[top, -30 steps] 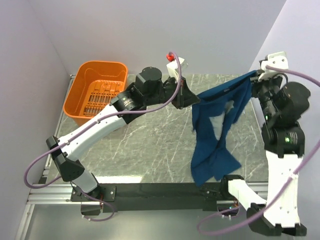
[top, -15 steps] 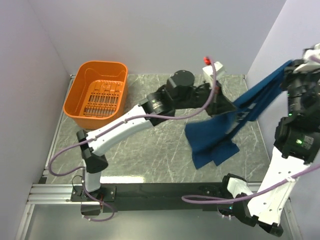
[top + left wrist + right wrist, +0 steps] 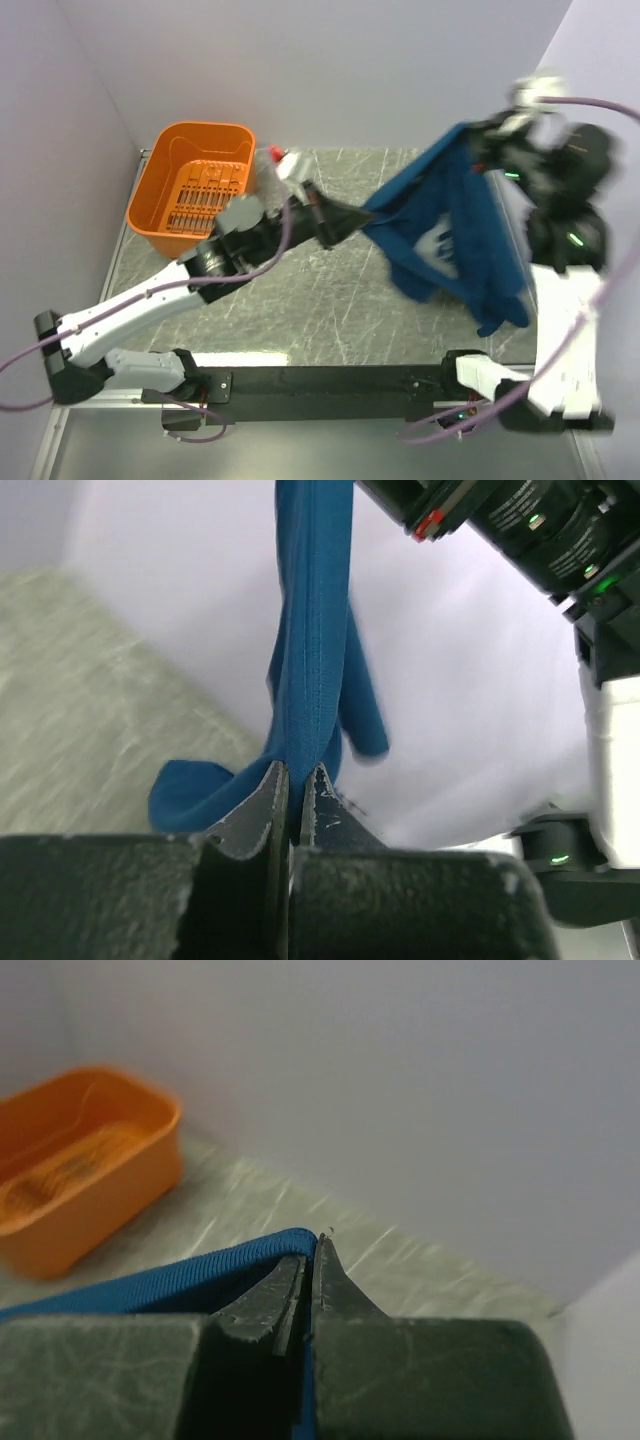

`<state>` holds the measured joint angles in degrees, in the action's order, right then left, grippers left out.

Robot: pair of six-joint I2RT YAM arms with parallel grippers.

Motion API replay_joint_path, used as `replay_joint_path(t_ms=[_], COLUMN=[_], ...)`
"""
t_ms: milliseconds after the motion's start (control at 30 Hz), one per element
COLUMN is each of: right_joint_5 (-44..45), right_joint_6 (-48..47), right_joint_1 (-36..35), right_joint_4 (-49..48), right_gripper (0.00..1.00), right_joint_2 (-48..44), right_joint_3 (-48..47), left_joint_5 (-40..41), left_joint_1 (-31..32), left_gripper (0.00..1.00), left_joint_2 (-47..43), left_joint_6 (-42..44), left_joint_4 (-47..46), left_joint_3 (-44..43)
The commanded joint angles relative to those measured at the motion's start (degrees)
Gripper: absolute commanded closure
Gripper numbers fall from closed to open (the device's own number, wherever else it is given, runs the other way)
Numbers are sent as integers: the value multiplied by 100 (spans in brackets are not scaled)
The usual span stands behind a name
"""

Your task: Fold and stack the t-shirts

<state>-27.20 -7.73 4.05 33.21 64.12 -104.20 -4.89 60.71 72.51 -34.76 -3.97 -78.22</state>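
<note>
Surface: grey marbled table [image 3: 300, 300], with pale lilac walls on three sides.
Landmark: orange basket [image 3: 195, 190], upright at the far left of the table, its slotted floor showing.
T-shirt: dark blue t-shirt [image 3: 455, 215] hangs in the air well to the right of the basket, strung between the two grippers. Its top edge climbs from the end nearer the basket to the end farther from it.
Print: pale patch [image 3: 438, 240] on the hanging cloth, partly lost in the folds and too small to read.
Lowest cloth: droops on the side farthest from the basket. Whether it touches the table cannot be told.
Left gripper [image 3: 362, 214]: holds the basket-side end of the shirt. Jaws are pressed together on a thin bunch of blue fabric, which rises straight up from the tips in the wrist view.
Right gripper [image 3: 478, 148]: at the end farthest from the basket, held higher, blurred from above. Its wrist view shows the fingers pinching a ribbed blue edge.
Left arm: stretched high above the table, passing just in front of the basket.
</note>
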Motion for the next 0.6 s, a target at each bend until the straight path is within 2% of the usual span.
replay_joint_path(t_ms=[0, 100, 200, 233, 367, 400, 567], right_joint_5=[978, 1524, 1718, 1762, 1981, 2008, 2043], right_joint_6=[-396, -642, -643, -625, -669, -669, -678], right_joint_1=[-1059, -1843, -2337, -2461, -2918, -2997, -3472], right_joint_4=[-1060, -1500, -1502, -1450, -1256, -1169, -852], right_gripper=[100, 100, 100, 100, 100, 100, 100], right_joint_2=[592, 1276, 2366, 2925, 3991, 4177, 5284], right_joint_3=[1286, 1929, 1650, 1475, 343, 148, -1073], left_joint_5=[471, 673, 936, 1032, 1647, 1936, 2387], left_joint_1=[-435, -673, -823, -858, -929, -947, -991], left_gripper=[100, 100, 100, 100, 100, 100, 100], left_joint_2=[-500, -817, -896, -923, -1159, -1221, -1459], left_joint_6=[-1143, -1750, -2138, -2192, -2263, -2263, -2359], left_joint_4=[38, -174, -263, -167, 315, 378, 1047], left_joint_3=[1890, 3166, 3995, 4129, 4437, 4455, 4464])
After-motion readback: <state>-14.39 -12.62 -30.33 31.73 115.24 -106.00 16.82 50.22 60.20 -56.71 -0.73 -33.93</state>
